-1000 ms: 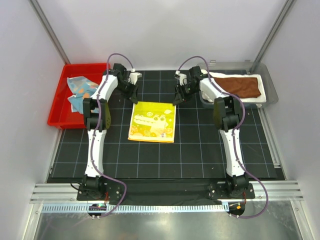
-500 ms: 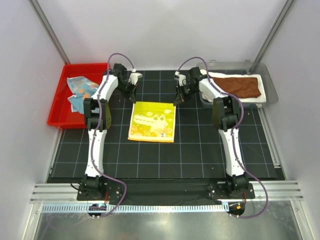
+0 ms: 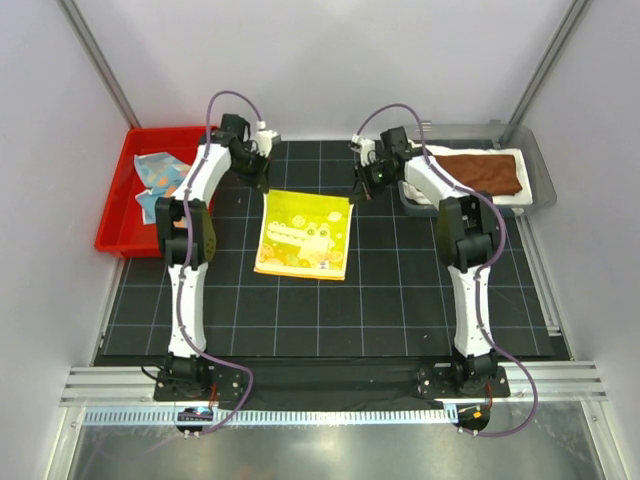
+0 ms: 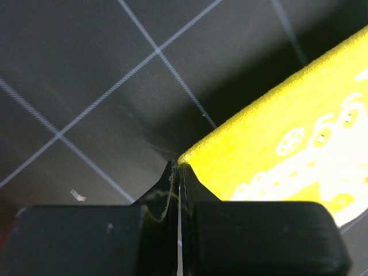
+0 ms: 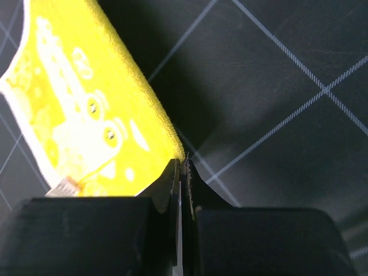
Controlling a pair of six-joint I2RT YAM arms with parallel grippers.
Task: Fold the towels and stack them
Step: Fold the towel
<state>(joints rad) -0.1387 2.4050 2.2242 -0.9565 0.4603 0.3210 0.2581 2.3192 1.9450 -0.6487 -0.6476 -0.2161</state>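
- Arm bases: both arms are bolted at the near edge of the table. The left arm (image 3: 185,280) and right arm (image 3: 465,280) reach straight away over the mat, elbows raised, with white links, black joints and a purple cable looping over each wrist.
- Mat (image 3: 400,300): a flat black sheet with a thin white grid, covering the table between the arms.
- Yellow towel (image 3: 303,235): soft terry cloth with a pale cartoon print. It lies roughly rectangular on the mat midway between the arms, and its near edge rests flat.
- Left gripper (image 3: 265,188): bent inward and down at the towel's far left corner. In the wrist view its black jaws are closed, pinching the very tip of that corner (image 4: 178,167), with a shadow under the cloth edge.
- Right gripper (image 3: 353,198): mirrored at the far right corner. Its jaws are likewise pressed together on the corner tip (image 5: 183,164).
- Red bin (image 3: 115,215): rigid plastic at the far left, beside the mat, holding a crumpled light blue towel (image 3: 160,178) with orange spots.
- Clear tray (image 3: 540,170): at the far right, holding a folded rust-brown towel (image 3: 480,172) lying on a white towel (image 3: 470,198).
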